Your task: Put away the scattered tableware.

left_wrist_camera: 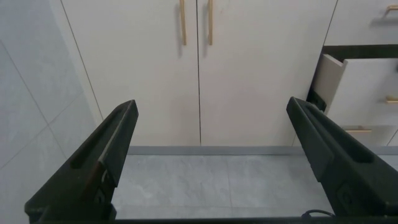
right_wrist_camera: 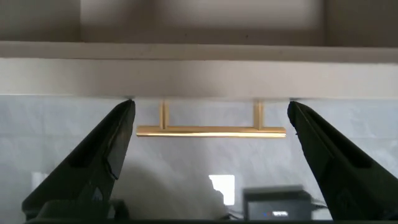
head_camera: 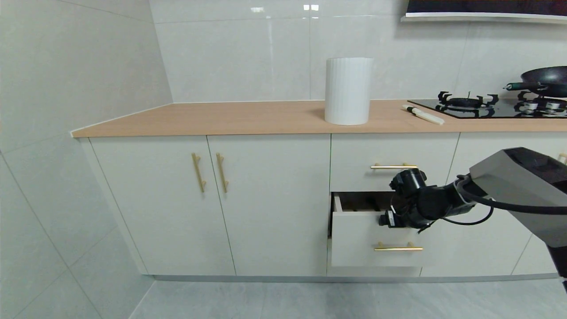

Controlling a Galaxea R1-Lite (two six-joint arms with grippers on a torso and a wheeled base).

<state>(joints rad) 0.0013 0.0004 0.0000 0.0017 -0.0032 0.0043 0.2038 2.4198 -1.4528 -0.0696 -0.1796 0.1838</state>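
On the wooden table [head_camera: 248,117] a pale, stick-like utensil [head_camera: 423,114] lies flat near the right. It sits just beside the left edge of the black stove [head_camera: 487,107] and to the right of a tall white ribbed canister [head_camera: 348,90], apart from both. What kind of utensil it is I cannot make out. A dark pan [head_camera: 547,79] sits on the far right burner.

Below the table, the middle drawer [head_camera: 354,235] under the canister is pulled partway out, with a strip of its brown inside showing behind the white front. The right tool [head_camera: 384,220] is at the top of that drawer front, above its gold handle [head_camera: 398,248]. In the right wrist view the right tool [right_wrist_camera: 210,104] has its two dark fingers [right_wrist_camera: 112,143] spread wide with nothing between them. The handle [right_wrist_camera: 210,131] lies across the gap, and I cannot tell whether the fingers touch the drawer front.

The left tool [left_wrist_camera: 211,104] is also spread wide and carries nothing. It is low, near the grey floor [left_wrist_camera: 205,180], and faces the pair of white cupboard doors [left_wrist_camera: 199,62] to the left of the open drawer [left_wrist_camera: 367,87].
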